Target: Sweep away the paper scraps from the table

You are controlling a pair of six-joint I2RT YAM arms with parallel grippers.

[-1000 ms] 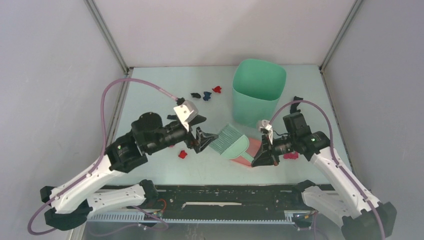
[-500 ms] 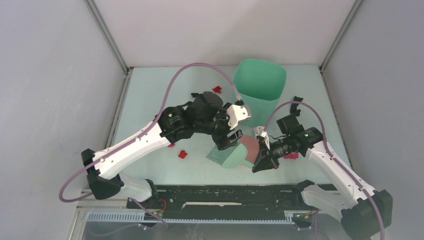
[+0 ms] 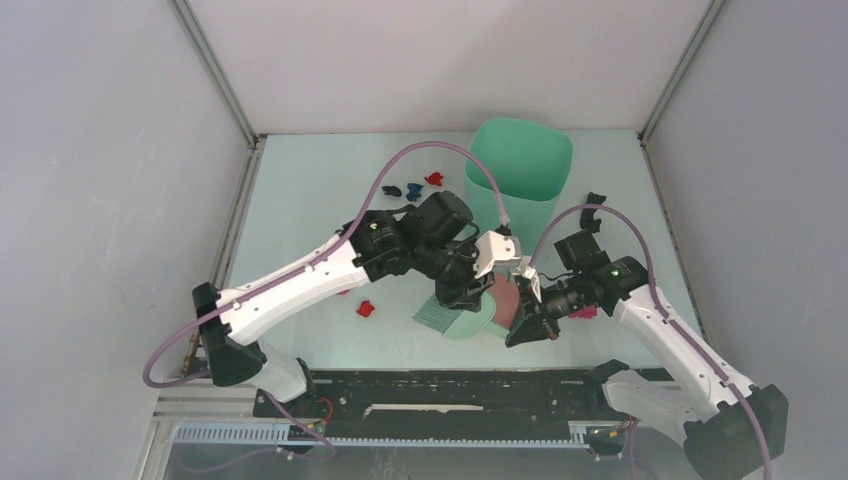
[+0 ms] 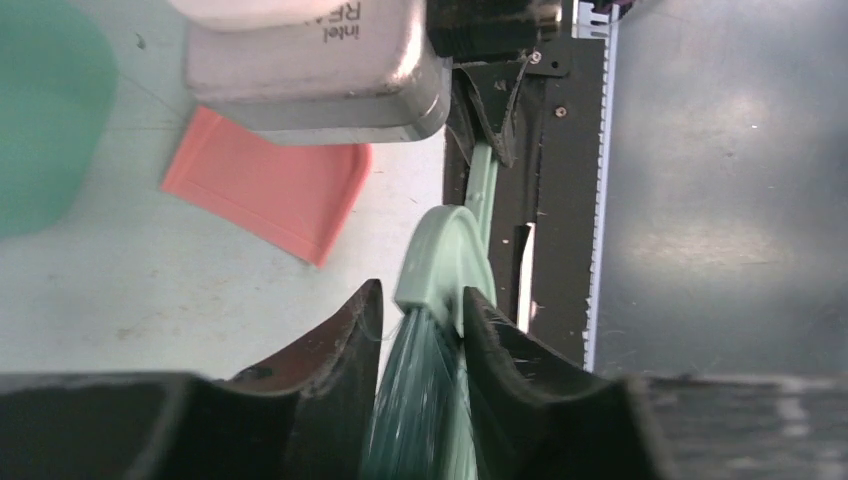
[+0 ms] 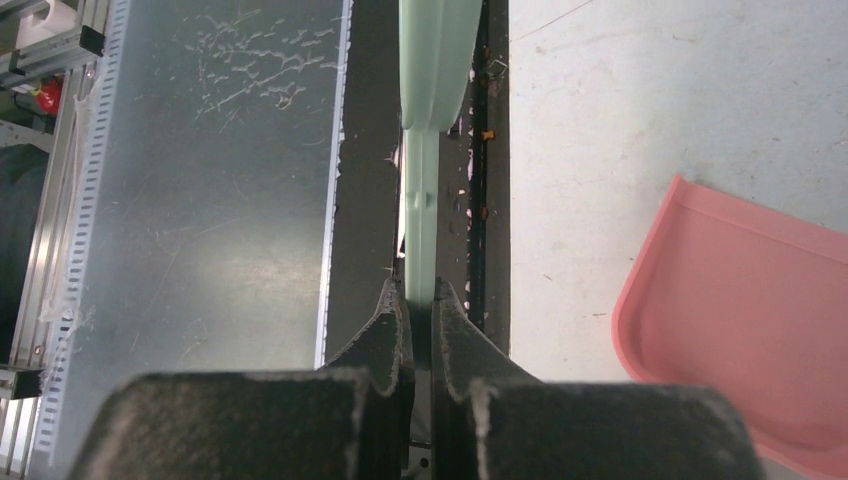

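Observation:
The green hand brush (image 3: 447,317) is held above the table (image 3: 300,220) just left of the pink dustpan (image 3: 506,298). My left gripper (image 3: 466,291) reaches across from the left and is closing on the brush head and bristles (image 4: 440,290). My right gripper (image 3: 524,331) is shut on the thin brush handle (image 5: 420,200). Dark blue, black and red paper scraps (image 3: 412,189) lie at the back, left of the bin. Red scraps (image 3: 365,309) lie left of the brush. A magenta scrap (image 3: 583,313) lies by my right arm.
A tall mint-green bin (image 3: 516,180) stands at the back, right of centre. The dustpan also shows in the left wrist view (image 4: 270,185) and the right wrist view (image 5: 740,330). The black front rail (image 3: 450,385) runs just below the brush.
My left arm has swung from the brush's left side to over it, taking hold of its head. The brush has shifted a little toward the front. My right gripper has stayed on the handle.

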